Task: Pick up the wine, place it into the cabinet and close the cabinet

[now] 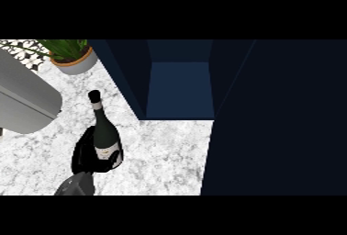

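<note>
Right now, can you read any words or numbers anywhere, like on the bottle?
No text can be read.
Wine bottle: a pale label low on its body, partly covered by the hand curled round it; whatever is printed there is too blurred to read.
Cabinet, plant pot, marble counter: no writing or signs.

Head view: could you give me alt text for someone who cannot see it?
A black robot hand grips a dark wine bottle on a marble counter, beside an open dark blue cabinet. A potted plant stands at the back.
</note>
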`<state>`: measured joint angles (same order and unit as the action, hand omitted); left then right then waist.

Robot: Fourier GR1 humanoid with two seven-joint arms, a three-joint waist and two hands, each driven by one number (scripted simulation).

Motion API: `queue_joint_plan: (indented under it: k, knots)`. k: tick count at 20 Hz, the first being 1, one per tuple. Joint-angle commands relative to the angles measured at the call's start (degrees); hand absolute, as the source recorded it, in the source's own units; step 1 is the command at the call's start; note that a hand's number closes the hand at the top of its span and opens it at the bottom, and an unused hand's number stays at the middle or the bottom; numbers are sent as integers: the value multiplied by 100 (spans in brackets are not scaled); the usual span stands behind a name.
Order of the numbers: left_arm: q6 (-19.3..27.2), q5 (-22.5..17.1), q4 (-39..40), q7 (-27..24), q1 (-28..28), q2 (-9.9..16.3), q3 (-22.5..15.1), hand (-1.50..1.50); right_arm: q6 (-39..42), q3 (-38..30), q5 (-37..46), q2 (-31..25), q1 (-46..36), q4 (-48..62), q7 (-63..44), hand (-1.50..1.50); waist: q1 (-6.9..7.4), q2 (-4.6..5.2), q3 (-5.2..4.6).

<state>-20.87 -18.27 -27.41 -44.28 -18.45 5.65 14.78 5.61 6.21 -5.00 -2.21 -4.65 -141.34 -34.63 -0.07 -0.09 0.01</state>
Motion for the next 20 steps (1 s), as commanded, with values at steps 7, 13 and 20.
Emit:
queue_joint_plan:
  k: [7, 13, 20]
  knots:
    - [-42, -481, -1405, 735, 435, -268, -174, 150, 207, -534, -701, -187, -52, -125, 109, -150, 33, -7, 6]
    - [391, -234, -2719, 1051, 1009, -555, -773, 150, -179, 164, 41, 112, -246, -192, -256, -150, 34, -7, 0]
    - [1405, -927, -4224, 1966, 1485, -563, -2220, 150, -107, 106, -102, 143, -111, -160, -124, -150, 32, -10, 1]
